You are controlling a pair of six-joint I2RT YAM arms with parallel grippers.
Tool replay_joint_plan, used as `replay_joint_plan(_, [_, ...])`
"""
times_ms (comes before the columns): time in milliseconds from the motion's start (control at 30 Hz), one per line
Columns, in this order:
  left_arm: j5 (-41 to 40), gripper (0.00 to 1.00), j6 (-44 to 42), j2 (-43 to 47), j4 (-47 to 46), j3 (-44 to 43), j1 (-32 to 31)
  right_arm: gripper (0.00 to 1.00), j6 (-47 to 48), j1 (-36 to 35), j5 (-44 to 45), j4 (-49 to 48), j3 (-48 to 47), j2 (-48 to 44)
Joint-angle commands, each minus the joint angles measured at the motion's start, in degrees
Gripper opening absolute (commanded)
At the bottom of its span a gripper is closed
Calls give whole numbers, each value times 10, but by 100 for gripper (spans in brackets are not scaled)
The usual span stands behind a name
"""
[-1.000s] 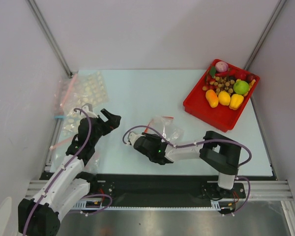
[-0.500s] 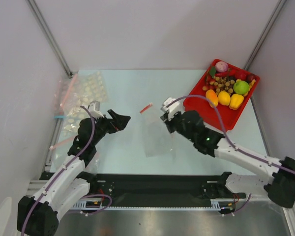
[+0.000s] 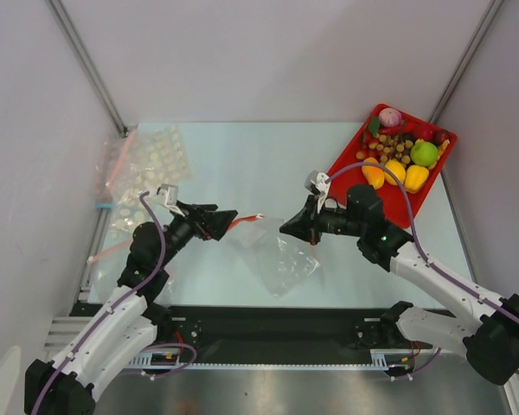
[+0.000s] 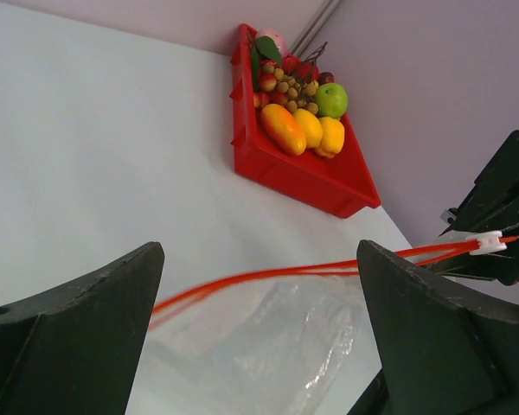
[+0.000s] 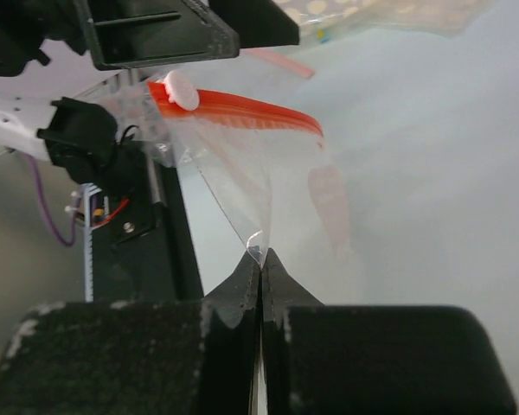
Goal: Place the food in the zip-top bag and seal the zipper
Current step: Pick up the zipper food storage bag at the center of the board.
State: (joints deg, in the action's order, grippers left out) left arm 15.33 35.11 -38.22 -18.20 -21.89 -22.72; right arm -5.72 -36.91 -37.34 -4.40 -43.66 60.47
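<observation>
The clear zip-top bag [image 3: 278,259] hangs lifted off the table between the two arms. My right gripper [image 3: 287,230] is shut on a thin edge of the bag [image 5: 242,186], its jaws [image 5: 261,257] pressed together on the plastic. The red-orange zipper [image 4: 285,272] stretches across between my left gripper's wide-open fingers [image 4: 78,320] without touching them, and its white slider [image 4: 486,244] sits at the far end. My left gripper [image 3: 227,218] points right at the zipper's end [image 3: 246,221]. The food [image 3: 400,157] lies piled in the red tray [image 3: 363,192] at the back right.
Clear bags printed with white dots [image 3: 151,162] lie at the table's left edge. The red tray [image 4: 304,177] stands beyond the bag in the left wrist view. White walls with metal posts close in the table on three sides.
My right gripper has shut on the bag's edge and raised it off the table. The left gripper has reached right, so the zipper now runs between its open fingers.
</observation>
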Motion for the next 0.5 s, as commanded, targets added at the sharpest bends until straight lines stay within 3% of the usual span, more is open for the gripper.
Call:
replay_joint_plan(0, [35,100,-22,28,-78,17,-5,0,-19,8,-82,-6,-20,1])
replay_joint_plan(233, [75,100,-19,16,-134,32,-10,0,-29,17,-132,-3,-25,0])
replay_joint_plan(467, [105,100,-55,-55,-172,9,-85,0,-71,46,-149,-34,-16,-14])
